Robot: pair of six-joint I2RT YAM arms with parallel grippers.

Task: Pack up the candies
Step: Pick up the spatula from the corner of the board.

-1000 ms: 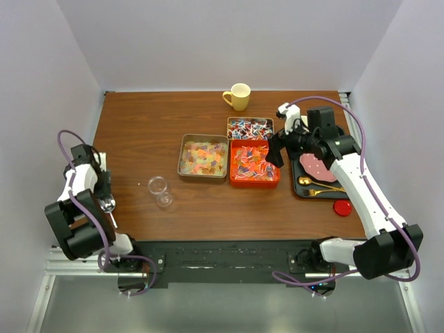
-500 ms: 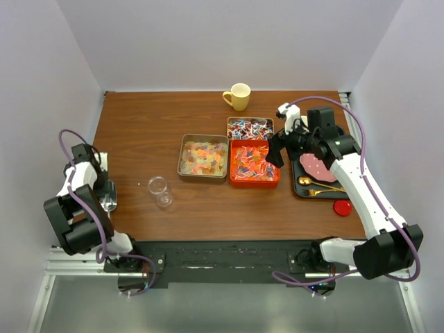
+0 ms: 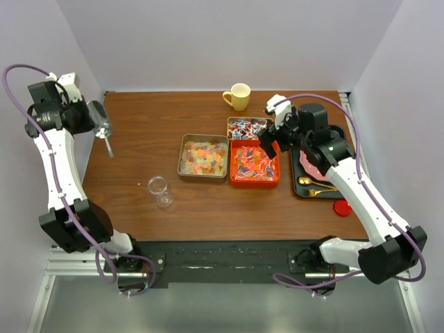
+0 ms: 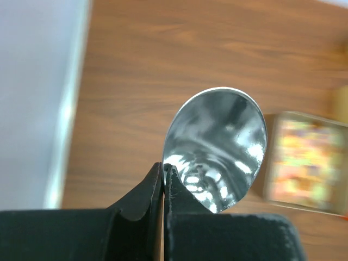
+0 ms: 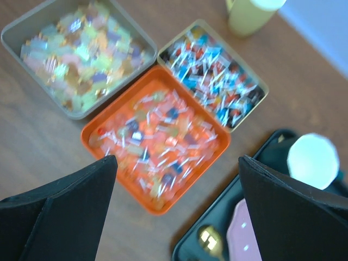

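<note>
Three heaps of candies lie mid-table: pastel ones in a grey tin (image 3: 203,157) (image 5: 81,51), red-blue-white wrapped ones in a small tin (image 3: 248,127) (image 5: 215,73), and orange-yellow-red ones in an orange tray (image 3: 253,165) (image 5: 157,136). My left gripper (image 3: 92,118) (image 4: 163,171) is raised at the far left, shut on a silver spoon (image 3: 103,126) (image 4: 217,147) with an empty bowl. The pastel tin shows blurred at the right of the left wrist view (image 4: 304,163). My right gripper (image 3: 272,142) (image 5: 174,206) is open and empty, above the orange tray's right edge.
A clear glass jar (image 3: 159,189) stands front left of the tins. A yellow mug (image 3: 238,96) (image 5: 250,13) stands behind them. A black tray (image 3: 331,191) (image 5: 217,239) at the right holds a gold spoon, a gold fork and a pink plate (image 3: 313,165). A red lid (image 3: 341,207) lies beside it.
My left arm has swung from the near left table edge up to the far left, carrying the spoon. My right gripper has shifted slightly left and farther back over the trays.
</note>
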